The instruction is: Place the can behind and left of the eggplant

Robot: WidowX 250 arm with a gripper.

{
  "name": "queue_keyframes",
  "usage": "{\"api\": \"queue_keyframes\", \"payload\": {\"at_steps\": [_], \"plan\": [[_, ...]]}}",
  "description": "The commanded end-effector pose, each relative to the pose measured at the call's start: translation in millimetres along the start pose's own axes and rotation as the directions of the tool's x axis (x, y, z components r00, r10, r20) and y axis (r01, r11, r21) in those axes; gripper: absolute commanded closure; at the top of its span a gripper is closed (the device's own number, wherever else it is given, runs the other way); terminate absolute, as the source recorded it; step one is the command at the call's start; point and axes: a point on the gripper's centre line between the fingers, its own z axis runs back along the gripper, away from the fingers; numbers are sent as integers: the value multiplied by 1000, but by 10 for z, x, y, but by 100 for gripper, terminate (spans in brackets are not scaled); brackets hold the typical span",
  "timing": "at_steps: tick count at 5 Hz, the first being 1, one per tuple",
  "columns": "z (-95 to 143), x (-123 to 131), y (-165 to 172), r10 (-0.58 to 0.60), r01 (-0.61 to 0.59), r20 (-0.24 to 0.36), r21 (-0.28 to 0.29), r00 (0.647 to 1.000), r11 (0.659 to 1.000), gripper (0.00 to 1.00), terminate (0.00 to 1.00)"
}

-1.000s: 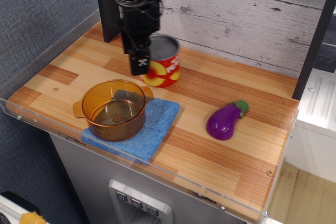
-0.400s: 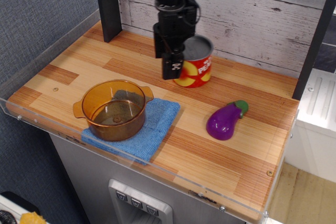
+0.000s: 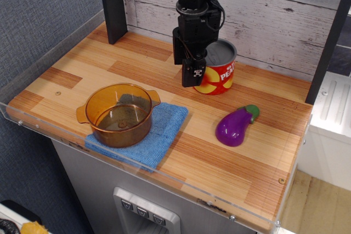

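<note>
The can (image 3: pixel 220 69), red with yellow peach pictures, white letters and a grey metal top, is held near the back of the wooden table, behind and left of the eggplant. My black gripper (image 3: pixel 198 69) comes down from above and is shut on the can's left side; one finger (image 3: pixel 193 72) covers part of the label. Whether the can touches the table or hangs just above it cannot be told. The purple eggplant (image 3: pixel 236 125) with a green stem cap lies on the table to the front right of the can, apart from it.
An amber glass pot (image 3: pixel 119 113) stands on a blue cloth (image 3: pixel 159 135) at the front left. A black post (image 3: pixel 112 4) stands at the back left. A plank wall (image 3: pixel 274 15) runs behind the table. A clear plastic rim (image 3: pixel 137 163) edges the front.
My gripper has carried the can to the right along the back of the table, from behind the pot to a spot behind and left of the eggplant.
</note>
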Motion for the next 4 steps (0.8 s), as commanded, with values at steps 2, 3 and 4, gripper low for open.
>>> {"api": "queue_keyframes", "payload": {"at_steps": [2,3,4], "plan": [[285,290,38,24,-27,106,33,994,999,0,0],[337,246,39,63,-68,130,31,990,997,0,0],[409,74,57,138,-145,131,42,982,989,0,0]]}}
